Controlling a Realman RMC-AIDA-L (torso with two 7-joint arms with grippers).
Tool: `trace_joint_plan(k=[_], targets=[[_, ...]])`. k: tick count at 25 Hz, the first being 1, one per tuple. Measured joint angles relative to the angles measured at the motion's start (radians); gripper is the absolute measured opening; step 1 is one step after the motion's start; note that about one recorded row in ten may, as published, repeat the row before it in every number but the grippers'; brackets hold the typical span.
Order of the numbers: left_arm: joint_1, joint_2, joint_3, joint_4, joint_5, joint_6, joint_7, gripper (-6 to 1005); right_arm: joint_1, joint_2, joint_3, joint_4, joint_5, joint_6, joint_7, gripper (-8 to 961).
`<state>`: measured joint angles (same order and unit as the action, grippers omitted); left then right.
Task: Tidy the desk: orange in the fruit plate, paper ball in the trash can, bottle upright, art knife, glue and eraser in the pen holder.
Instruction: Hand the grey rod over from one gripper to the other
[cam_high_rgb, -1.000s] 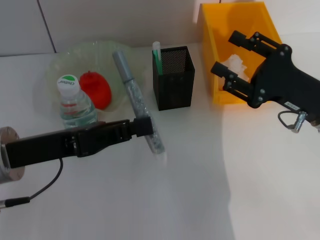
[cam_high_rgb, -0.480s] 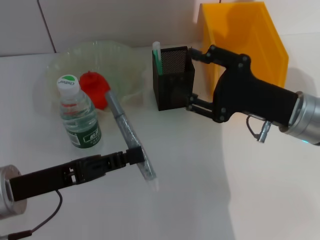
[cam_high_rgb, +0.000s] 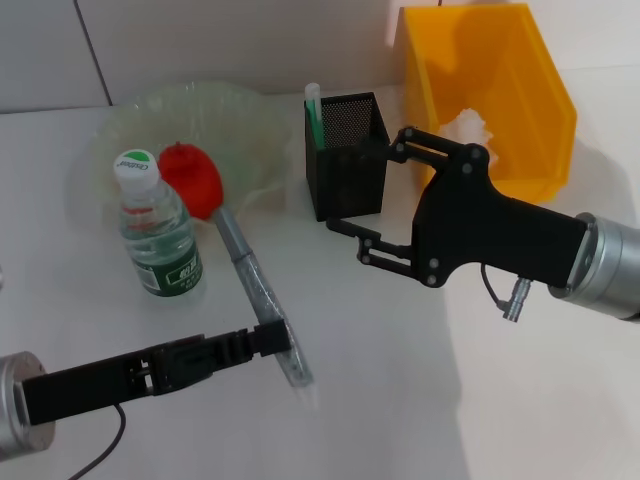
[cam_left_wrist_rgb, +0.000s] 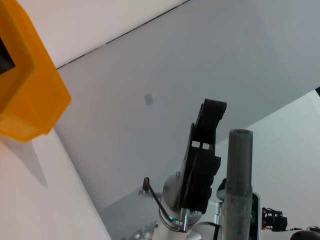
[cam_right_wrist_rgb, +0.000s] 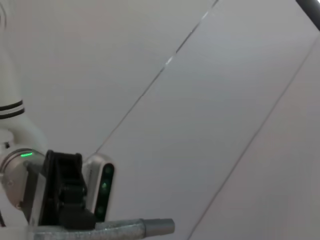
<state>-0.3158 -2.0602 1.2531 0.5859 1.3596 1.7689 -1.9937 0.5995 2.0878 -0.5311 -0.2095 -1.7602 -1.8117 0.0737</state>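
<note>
A: Art knife (cam_high_rgb: 256, 296), where does it sit?
B: It is a long grey stick, pinched near its lower end by the left gripper (cam_high_rgb: 280, 337), tilted, with its far tip close to the orange (cam_high_rgb: 191, 178). The left wrist view shows its grey shaft (cam_left_wrist_rgb: 238, 185) standing up beside the other arm.
A: And the right gripper (cam_high_rgb: 372, 193)?
B: Its fingers are spread wide and hold nothing; it hovers just in front of the pen holder (cam_high_rgb: 345, 155), one finger near the holder's side, the other lower over the table (cam_high_rgb: 400, 400).
A: What about the other things?
B: The orange lies in the fruit plate (cam_high_rgb: 130, 125). The bottle (cam_high_rgb: 155, 225) stands upright just in front of the plate. The paper ball (cam_high_rgb: 470, 128) lies inside the trash can (cam_high_rgb: 500, 70). A green and white stick (cam_high_rgb: 313, 110) stands in the pen holder's corner.
A: The eraser?
B: It cannot be made out.
</note>
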Motion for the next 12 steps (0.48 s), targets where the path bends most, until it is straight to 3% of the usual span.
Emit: trace_joint_plan(k=[12], targets=[[-0.030, -0.001, 0.008, -0.032, 0.013, -0.016, -0.016, 138, 0.027, 0.000, -0.079, 0.008, 0.001, 0.040, -0.217, 622]])
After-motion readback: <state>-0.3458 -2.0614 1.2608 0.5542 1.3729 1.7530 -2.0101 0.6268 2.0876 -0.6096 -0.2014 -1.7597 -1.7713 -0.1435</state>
